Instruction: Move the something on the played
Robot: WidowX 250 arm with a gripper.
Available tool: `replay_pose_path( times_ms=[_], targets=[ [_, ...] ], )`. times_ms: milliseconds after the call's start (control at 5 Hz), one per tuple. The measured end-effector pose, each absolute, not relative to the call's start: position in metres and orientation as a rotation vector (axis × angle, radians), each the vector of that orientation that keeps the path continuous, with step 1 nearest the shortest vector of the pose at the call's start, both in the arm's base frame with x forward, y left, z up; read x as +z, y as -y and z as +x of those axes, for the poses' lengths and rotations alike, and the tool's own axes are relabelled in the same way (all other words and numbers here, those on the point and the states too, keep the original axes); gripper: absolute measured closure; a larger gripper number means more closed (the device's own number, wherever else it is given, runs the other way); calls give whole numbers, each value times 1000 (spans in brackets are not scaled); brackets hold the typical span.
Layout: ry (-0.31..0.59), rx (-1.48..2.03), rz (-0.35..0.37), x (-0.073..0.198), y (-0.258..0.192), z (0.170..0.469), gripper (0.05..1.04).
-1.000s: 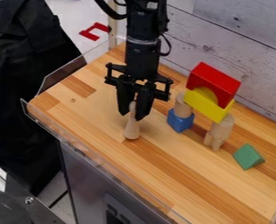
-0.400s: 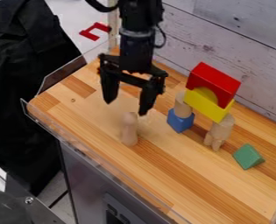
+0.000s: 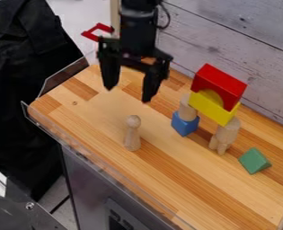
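The black gripper (image 3: pixel 128 93) hangs over the upper left part of the wooden table (image 3: pixel 185 179), its two fingers wide apart with nothing between them. Below it and a little toward the front edge, a wooden peg figure (image 3: pixel 132 133) stands upright on the table, apart from the fingers. To its right is a block structure: a red arch (image 3: pixel 218 85) on a yellow block (image 3: pixel 212 108), held up by a wooden cylinder (image 3: pixel 187 109) on a blue block (image 3: pixel 185 123) and by a wooden cylinder (image 3: pixel 227 130) on smaller wooden pieces.
A green triangular block (image 3: pixel 254 161) lies right of the structure. Clear plastic guards (image 3: pixel 101 162) line the table's front and left edges. A whitewashed plank wall (image 3: pixel 245 49) rises behind. A red bracket (image 3: pixel 98 32) is beyond the table's far left.
The gripper has opened, let go of the peg figure and risen up and away from it. The figure, tilted between the fingers before, now stands upright. The block structure has not moved.
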State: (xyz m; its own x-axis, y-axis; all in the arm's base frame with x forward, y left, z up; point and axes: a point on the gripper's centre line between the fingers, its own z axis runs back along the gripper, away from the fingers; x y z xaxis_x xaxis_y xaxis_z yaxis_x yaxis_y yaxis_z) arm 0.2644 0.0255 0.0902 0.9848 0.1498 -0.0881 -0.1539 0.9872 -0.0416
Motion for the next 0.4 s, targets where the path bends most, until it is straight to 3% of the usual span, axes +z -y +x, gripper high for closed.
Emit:
replay_pose_path(
  times_ms=[400],
  targets=[
    [-70, 56, -13, 115, -11, 272, 84]
  ],
)
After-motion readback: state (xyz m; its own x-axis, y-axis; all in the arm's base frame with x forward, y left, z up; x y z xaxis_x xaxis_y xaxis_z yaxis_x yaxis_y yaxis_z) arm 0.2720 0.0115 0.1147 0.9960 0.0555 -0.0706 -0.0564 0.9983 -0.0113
